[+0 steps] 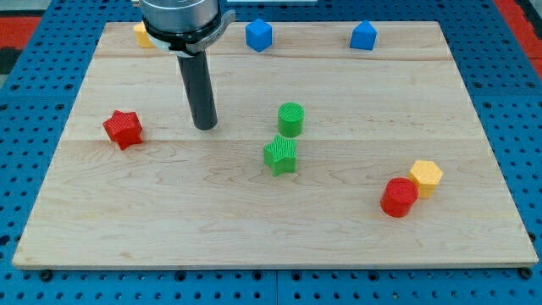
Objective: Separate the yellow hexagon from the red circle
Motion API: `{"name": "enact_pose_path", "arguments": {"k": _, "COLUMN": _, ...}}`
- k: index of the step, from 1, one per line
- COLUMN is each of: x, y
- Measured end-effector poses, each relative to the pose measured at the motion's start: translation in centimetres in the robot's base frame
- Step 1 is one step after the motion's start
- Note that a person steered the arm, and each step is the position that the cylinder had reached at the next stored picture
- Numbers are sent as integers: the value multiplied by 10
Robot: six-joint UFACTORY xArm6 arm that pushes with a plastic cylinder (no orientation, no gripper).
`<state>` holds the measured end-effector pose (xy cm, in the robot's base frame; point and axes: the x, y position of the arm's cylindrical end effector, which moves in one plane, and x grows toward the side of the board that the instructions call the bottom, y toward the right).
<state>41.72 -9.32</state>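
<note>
The yellow hexagon (pixel 427 177) sits at the view's lower right of the wooden board (pixel 169 229), touching the red circle (pixel 398 197), which lies just to its lower left. My tip (pixel 205 126) rests on the board at the view's centre left, far from both. It stands between the red star (pixel 124 129) on its left and the green circle (pixel 290 119) on its right.
A green star (pixel 280 156) lies just below the green circle. Two blue blocks (pixel 258 36) (pixel 363 36) sit along the view's top edge. A yellow block (pixel 142 35) is partly hidden behind the arm at the top left.
</note>
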Motion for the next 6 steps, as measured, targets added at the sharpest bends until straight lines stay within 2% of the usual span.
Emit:
{"name": "enact_pose_path", "arguments": {"k": 2, "x": 0, "y": 12}}
{"name": "enact_pose_path", "arguments": {"k": 3, "x": 4, "y": 48}}
{"name": "enact_pose_path", "arguments": {"k": 4, "x": 68, "y": 58}}
{"name": "enact_pose_path", "arguments": {"k": 5, "x": 114, "y": 68}}
{"name": "enact_pose_path", "arguments": {"k": 6, "x": 154, "y": 135}}
